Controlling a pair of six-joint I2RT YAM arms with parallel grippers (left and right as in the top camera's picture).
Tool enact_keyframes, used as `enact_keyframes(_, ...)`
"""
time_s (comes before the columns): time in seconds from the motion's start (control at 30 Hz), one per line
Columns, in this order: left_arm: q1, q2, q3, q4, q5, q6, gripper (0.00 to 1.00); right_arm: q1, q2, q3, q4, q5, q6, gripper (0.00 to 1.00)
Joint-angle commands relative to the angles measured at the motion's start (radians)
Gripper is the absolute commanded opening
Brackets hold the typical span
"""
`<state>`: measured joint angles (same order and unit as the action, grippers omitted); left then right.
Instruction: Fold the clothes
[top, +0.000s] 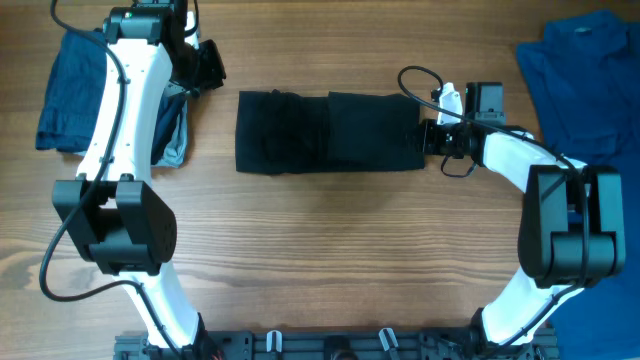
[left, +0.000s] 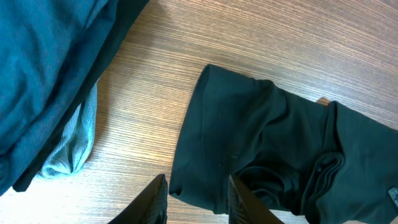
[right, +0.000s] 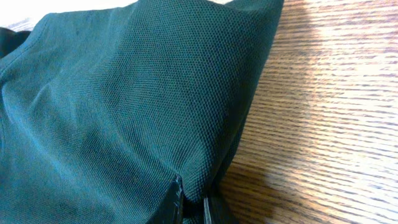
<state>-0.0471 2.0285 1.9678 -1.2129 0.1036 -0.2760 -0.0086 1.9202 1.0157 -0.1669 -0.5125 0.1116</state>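
With the black T-shirt (top: 328, 132) lying as a long folded band mid-tabletop (top: 330, 250), my right jaws pinch its right edge, nearly closed, and my left jaws hang parted and empty near its left end, so next I'd carry that edge leftward.

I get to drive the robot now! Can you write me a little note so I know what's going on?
Left gripper: open, holding nothing, up beside the navy garments.
Right gripper: shut on the right edge of the black T-shirt.
The T-shirt lies mid-table, already folded into a long band.
Left to do: probably one more fold, end to end, then let go.
The blue shirt lies unfolded at the far right.
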Motion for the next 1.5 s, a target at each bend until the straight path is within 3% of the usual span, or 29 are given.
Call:
enact_keyframes(0.0, -0.005, 0.001, 0.0, 0.0, 0.011, -0.002, 0.32, -0.079, 0.003, -0.001, -0.003, 0.018, 0.0, 0.04)
enact_keyframes(0.2, -0.005, 0.001, 0.0, 0.0, 0.011, -0.002, 0.32, -0.386, -0.142, 0.0, -0.058, -0.005, -0.084, 0.04)
enact_keyframes(0.33, -0.005, 0.001, 0.0, 0.001, 0.011, -0.002, 0.32, -0.409, -0.276, 0.018, -0.105, -0.017, -0.105, 0.04)
enact_keyframes(0.47, -0.005, 0.001, 0.0, 0.005, 0.008, -0.001, 0.32, -0.273, -0.328, 0.122, -0.247, -0.096, -0.083, 0.04)
enact_keyframes(0.7, -0.005, 0.001, 0.0, 0.021, 0.008, -0.001, 0.33, 0.054, -0.317, 0.173, -0.24, -0.044, -0.011, 0.04)
enact_keyframes(1.13, -0.005, 0.002, 0.0, 0.027, -0.003, 0.006, 0.33, 0.338, -0.05, 0.173, -0.021, -0.019, 0.026, 0.05)
enact_keyframes(1.17, -0.005, 0.002, 0.0, 0.027, -0.003, 0.006, 0.33, 0.353, -0.041, 0.173, -0.005, -0.019, 0.03, 0.09)
enact_keyframes(1.23, -0.007, 0.002, 0.0, 0.032, -0.003, 0.006, 0.34, 0.377, -0.041, 0.179, 0.037, -0.032, 0.016, 0.49)
enact_keyframes(1.33, -0.008, 0.002, 0.0, 0.046, 0.021, 0.006, 0.27, 0.335, -0.103, 0.251, -0.014, -0.065, -0.031, 0.72)
enact_keyframes(1.4, -0.011, 0.002, 0.0, 0.062, 0.089, 0.006, 0.08, 0.292, -0.163, 0.303, -0.113, -0.054, -0.066, 0.76)
enact_keyframes(1.47, -0.035, 0.002, 0.0, 0.11, 0.229, 0.006, 0.04, 0.193, -0.241, 0.343, -0.288, -0.019, -0.056, 0.7)
